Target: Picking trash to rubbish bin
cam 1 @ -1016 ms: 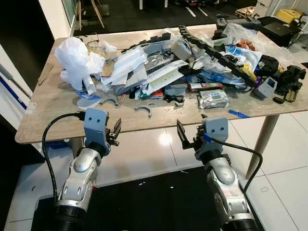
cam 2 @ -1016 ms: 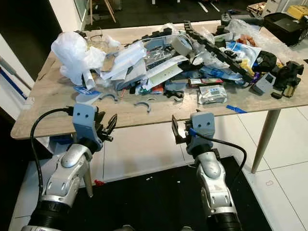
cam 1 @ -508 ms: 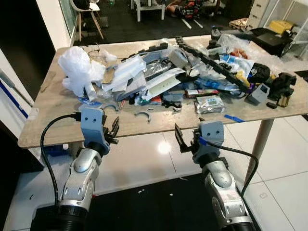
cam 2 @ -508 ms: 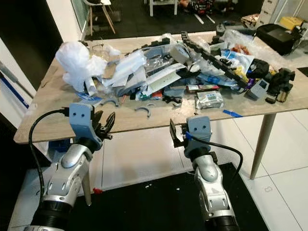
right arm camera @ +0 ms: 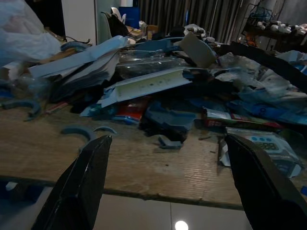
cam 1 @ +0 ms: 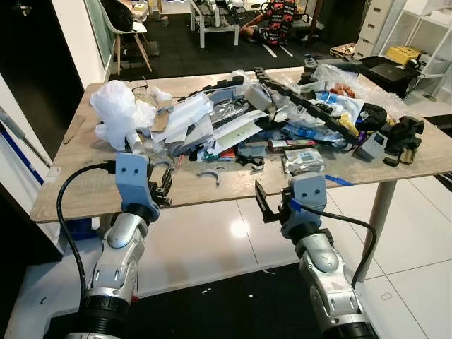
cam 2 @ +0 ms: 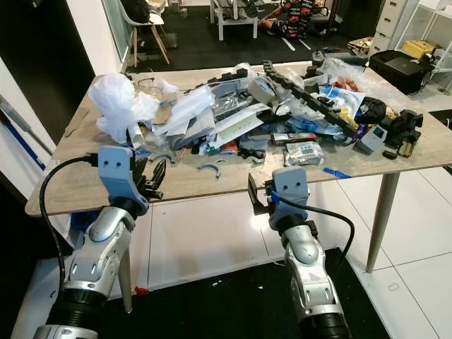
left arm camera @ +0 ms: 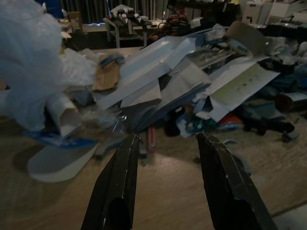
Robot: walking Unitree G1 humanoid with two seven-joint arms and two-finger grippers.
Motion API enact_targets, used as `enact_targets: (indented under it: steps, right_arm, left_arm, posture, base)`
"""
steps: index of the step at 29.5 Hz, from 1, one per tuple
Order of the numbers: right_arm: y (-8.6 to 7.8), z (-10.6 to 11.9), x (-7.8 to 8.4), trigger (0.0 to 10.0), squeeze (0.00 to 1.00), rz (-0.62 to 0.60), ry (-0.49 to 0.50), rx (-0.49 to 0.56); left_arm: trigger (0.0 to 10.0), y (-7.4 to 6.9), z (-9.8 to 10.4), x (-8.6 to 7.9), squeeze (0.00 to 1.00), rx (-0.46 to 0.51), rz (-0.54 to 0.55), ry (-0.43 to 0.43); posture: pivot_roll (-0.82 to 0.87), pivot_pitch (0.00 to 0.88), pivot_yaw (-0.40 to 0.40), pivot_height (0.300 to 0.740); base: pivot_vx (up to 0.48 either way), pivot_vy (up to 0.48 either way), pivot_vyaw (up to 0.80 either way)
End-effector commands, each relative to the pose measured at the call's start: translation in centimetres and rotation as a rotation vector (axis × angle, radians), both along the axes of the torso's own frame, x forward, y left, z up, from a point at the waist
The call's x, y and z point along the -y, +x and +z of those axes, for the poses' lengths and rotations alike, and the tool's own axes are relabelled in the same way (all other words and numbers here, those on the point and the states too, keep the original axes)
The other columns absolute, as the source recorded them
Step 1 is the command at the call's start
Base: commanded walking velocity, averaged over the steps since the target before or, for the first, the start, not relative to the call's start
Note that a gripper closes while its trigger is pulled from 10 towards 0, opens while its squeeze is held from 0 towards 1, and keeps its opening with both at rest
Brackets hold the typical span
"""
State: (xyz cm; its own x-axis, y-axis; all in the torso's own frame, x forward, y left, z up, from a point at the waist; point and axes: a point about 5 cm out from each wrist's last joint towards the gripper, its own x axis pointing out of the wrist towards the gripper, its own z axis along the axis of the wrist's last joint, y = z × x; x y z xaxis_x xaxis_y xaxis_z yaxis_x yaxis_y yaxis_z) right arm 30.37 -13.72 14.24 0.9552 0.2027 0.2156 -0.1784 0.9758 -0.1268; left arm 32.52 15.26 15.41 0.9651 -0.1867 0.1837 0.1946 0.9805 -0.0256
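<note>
A heap of trash covers the wooden table point(cam 1: 78, 192): a crumpled white plastic bag point(cam 1: 115, 106) at the left, white paper sleeves point(cam 1: 236, 128) in the middle, a silver wipes pack point(cam 1: 302, 159) and a black cable chain point(cam 1: 311, 106) to the right. Small grey curved pieces point(cam 1: 210, 174) lie near the front edge. My left gripper point(cam 1: 166, 189) is open at the table's front edge, facing the paper sleeves point(left arm camera: 230, 91). My right gripper point(right arm camera: 168, 139) is open wide just before the edge, with the wipes pack point(right arm camera: 261, 146) ahead of it.
Black blocky parts point(cam 1: 402, 134) and a grey device point(cam 1: 372, 145) lie at the table's right end. A slanted table leg point(cam 1: 378, 212) stands on white tiles at the right. A chair point(cam 1: 127, 32) and more clutter stand beyond the table. A black mat point(cam 1: 226, 311) lies under me.
The whole picture has shifted, showing more of the room behind the table. My left gripper now overlaps the table's front edge; the right one stays just in front of it. Both remain open.
</note>
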Motion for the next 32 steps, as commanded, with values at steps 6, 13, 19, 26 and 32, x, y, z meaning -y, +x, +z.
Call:
enact_targets:
  steps: [6,13,19,26,32]
  right_arm:
    - [-0.05,-0.4,-0.01,10.0,0.0,0.005,0.002,-0.019]
    - [-0.16,-0.47,-0.05,10.0,0.0,0.008,0.002,-0.022]
    - [-0.17,-0.47,-0.06,10.0,0.0,0.012,-0.001,-0.023]
    - [-0.24,-0.56,-0.1,10.0,0.0,0.015,-0.002,-0.027]
    - [-0.29,-0.6,-0.13,10.0,0.0,0.016,-0.002,-0.029]
  left_arm:
    - [10.0,0.01,-0.2,0.28,0.0,-0.001,-0.012,-0.009]
    - [10.0,-0.11,-0.29,0.31,0.0,0.001,-0.017,-0.009]
    - [10.0,-0.17,-0.34,0.15,0.0,0.001,-0.011,-0.011]
    - [10.0,-0.23,-0.39,0.09,0.0,-0.001,-0.011,-0.012]
    - [10.0,-0.26,-0.4,0.05,0.0,-0.001,-0.011,-0.012]
  posture:
    - [-0.05,0.025,0.039,0.74]
    - [-0.05,0.026,0.038,0.74]
    - [-0.05,0.029,0.036,0.74]
    - [-0.05,0.033,0.037,0.74]
    - [-0.05,0.035,0.036,0.74]
  base:
    - [0.345,0.0,0.0]
    - [0.349,0.0,0.0]
    - [0.347,0.0,0.0]
    - [0.345,0.0,0.0]
    - [0.338,0.0,0.0]
